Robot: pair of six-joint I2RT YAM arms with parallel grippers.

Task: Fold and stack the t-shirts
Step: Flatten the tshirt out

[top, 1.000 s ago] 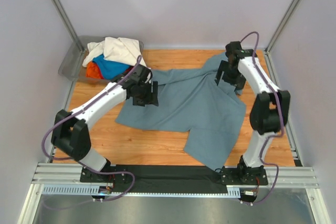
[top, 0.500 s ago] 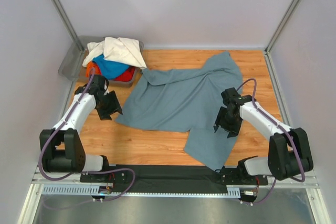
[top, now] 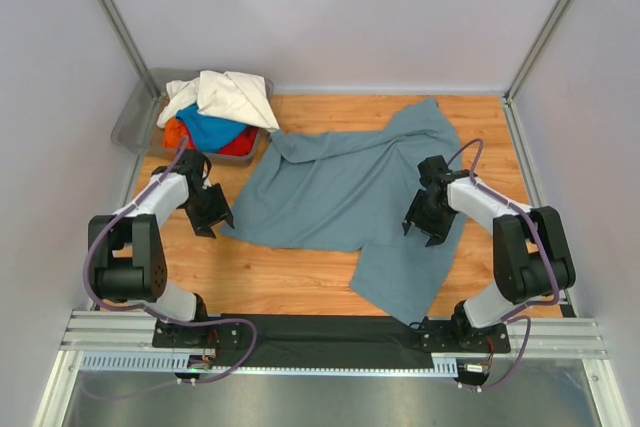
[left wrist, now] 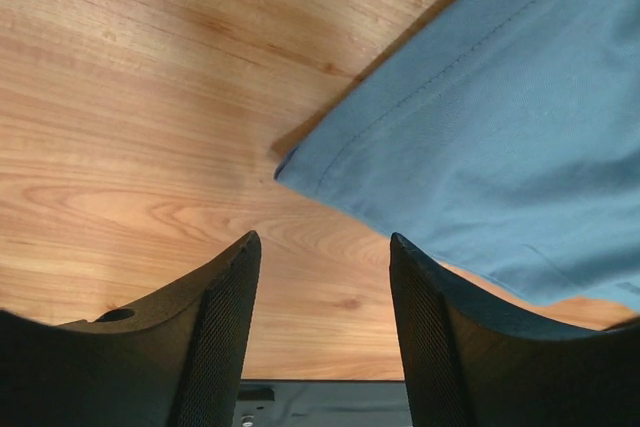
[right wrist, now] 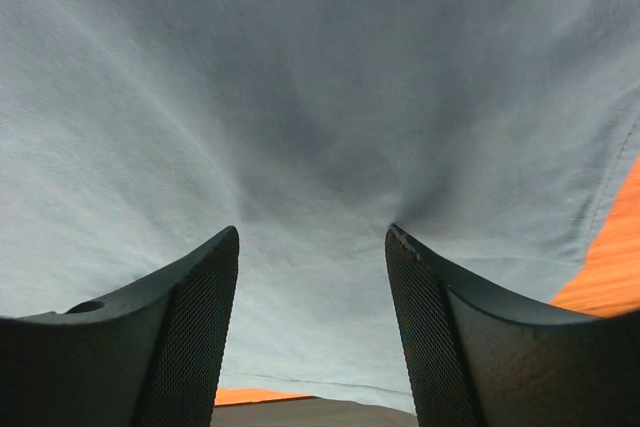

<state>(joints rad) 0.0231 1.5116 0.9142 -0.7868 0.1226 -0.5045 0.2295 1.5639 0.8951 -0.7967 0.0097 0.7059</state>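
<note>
A large slate grey-blue t-shirt (top: 350, 192) lies spread and rumpled across the wooden table. Cream-white (top: 232, 95), bright blue (top: 210, 129) and red-orange (top: 178, 133) shirts are heaped in the grey bin (top: 135, 117) at the back left. My left gripper (top: 212, 215) is open and empty, low over bare wood just left of the shirt's left corner (left wrist: 300, 162). My right gripper (top: 420, 228) is open and empty, low over the shirt's right part, with cloth (right wrist: 300, 147) filling its wrist view.
The bin stands at the table's back left corner. White walls and metal posts close in the table on three sides. A black mat (top: 330, 332) and a rail run along the near edge by the arm bases.
Both arms have drawn back from the far part of the shirt toward the near side. The left gripper now sits by the shirt's left corner, the right over its right part.
</note>
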